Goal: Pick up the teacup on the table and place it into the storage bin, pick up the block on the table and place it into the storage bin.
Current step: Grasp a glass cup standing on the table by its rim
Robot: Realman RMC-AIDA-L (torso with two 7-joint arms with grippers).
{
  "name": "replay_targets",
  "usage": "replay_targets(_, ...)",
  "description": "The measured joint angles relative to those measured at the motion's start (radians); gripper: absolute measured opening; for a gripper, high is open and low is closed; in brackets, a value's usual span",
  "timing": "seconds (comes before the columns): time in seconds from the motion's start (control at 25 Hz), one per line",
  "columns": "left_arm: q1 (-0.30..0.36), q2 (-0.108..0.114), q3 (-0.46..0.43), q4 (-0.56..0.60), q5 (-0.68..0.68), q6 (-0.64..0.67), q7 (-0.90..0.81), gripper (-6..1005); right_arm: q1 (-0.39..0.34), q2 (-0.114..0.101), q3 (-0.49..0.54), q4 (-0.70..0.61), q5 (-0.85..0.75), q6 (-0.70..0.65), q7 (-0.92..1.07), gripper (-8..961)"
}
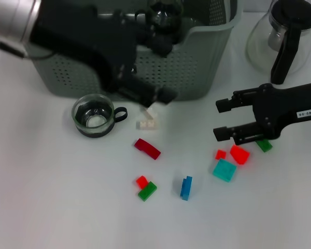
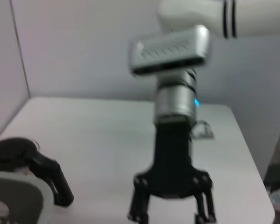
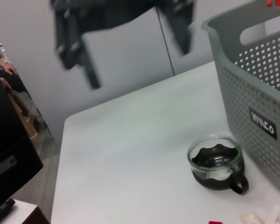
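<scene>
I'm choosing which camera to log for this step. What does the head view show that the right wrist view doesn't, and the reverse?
Only the head view shows the right gripper, open above the table, the scattered coloured blocks such as the blue block and teal block, and the glass coffee pot. Only the right wrist view shows the storage bin's black label and the room beyond the table edge. Both show the teacup standing on the table beside the storage bin, the white block, and the left gripper raised near the bin.
</scene>
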Motion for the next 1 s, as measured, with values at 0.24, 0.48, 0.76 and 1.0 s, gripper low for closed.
replay_targets(0.24,0.121,-0.015,0.069,0.148,0.017,0.028,0.002,834,0.012,0.010,0.011,0.007,0.001,0.025,-0.002,794)
replay_targets(0.48,0.162,-0.046,0.154,0.137,0.173,0.009,0.046,834,0.021,0.015,0.011,0.007,0.001,0.027,0.008,795)
replay_targets(0.76,0.150,-0.053,0.285,0.000,0.355,-0.169,0.017,834,0.025,0.020,0.011,0.010,0.001,0.040,0.008,795)
replay_targets(1.0,0.137,-0.053,0.330,-0.052,0.457,-0.254,-0.045,833,0.026,0.020,0.012,0.013,0.001,0.041,0.009,794)
